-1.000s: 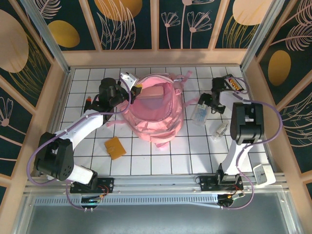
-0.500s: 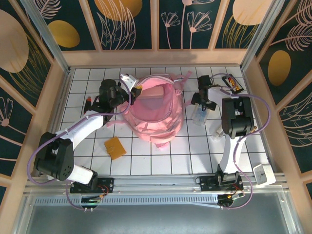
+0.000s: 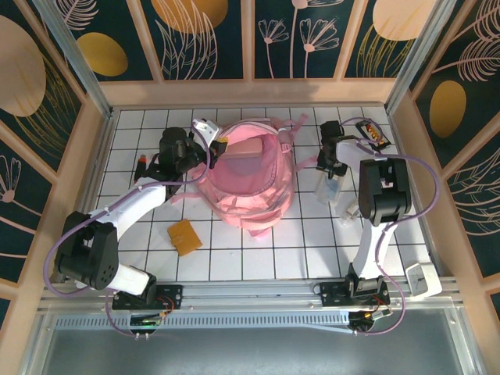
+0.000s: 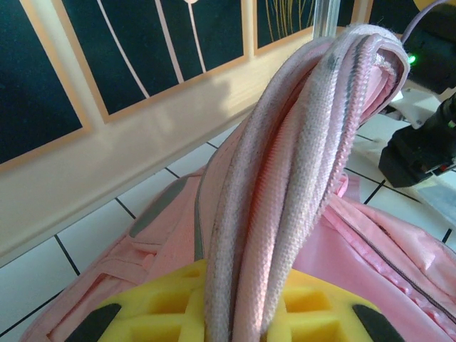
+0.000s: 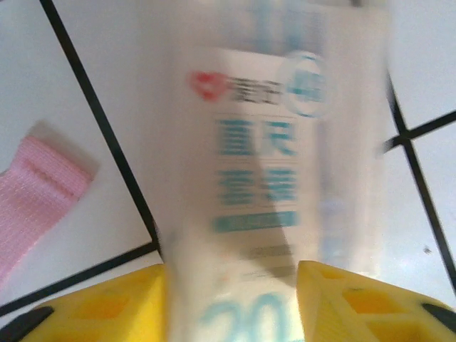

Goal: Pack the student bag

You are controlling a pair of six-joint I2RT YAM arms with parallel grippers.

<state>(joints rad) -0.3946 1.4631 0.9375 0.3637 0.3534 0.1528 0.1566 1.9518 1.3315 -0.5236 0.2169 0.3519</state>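
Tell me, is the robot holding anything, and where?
The left gripper pinches the bag by a fold of fabric at its rim. The right gripper has a clear packet between its fingers; whether it grips yet cannot be told.

The clear packet (image 5: 271, 164) in the middle of the right wrist view carries blurred print: a red mark at its upper left, a round teal badge at its upper right, and rows of teal characters below, none sharp enough to read. At the bottom edge, large teal digits look like "20". From above, its print is too small to read.
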